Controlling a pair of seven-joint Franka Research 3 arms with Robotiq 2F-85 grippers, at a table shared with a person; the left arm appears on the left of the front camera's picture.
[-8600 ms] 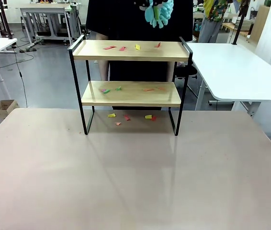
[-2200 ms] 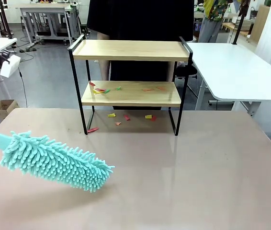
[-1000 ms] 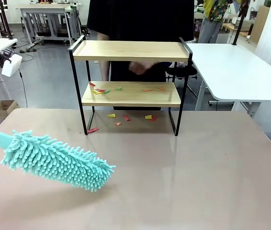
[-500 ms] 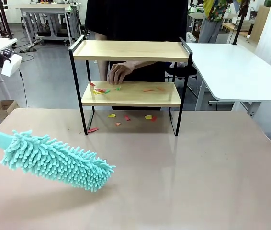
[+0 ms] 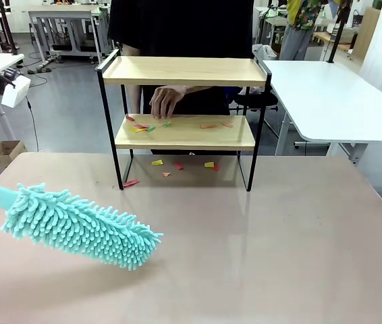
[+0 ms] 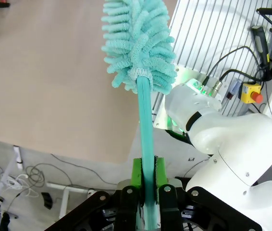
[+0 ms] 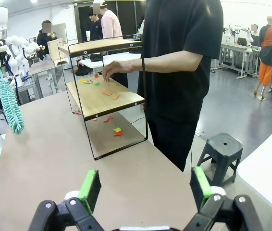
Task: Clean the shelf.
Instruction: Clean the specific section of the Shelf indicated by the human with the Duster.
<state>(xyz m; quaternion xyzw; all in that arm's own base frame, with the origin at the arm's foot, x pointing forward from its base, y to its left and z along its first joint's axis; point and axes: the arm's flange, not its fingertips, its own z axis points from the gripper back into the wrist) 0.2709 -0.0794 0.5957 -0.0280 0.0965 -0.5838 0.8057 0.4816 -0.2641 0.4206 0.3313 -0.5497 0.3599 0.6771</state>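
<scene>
The shelf (image 5: 184,71) stands at the far middle of the table, its top board bare. Coloured paper scraps (image 5: 144,127) lie on its lower board, and more scraps (image 5: 177,165) lie on the table under it. The person's hand (image 5: 166,101) hovers over the lower board's left end. A teal fluffy duster (image 5: 79,226) hangs low over the table's near left. My left gripper (image 6: 146,188) is shut on the duster's handle (image 6: 144,130). My right gripper (image 7: 144,188) stands open at the table's right edge, the shelf (image 7: 102,98) well ahead of it.
A white table (image 5: 333,101) stands to the right, past my table's edge. More benches (image 5: 66,17) and a cardboard box (image 5: 3,154) sit on the floor side at left. A black stool (image 7: 222,149) stands near the person.
The person's hand has come in over the lower board's left end and shifted slightly. My left arm has brought the duster down to the table's near left; my right arm has stayed still.
</scene>
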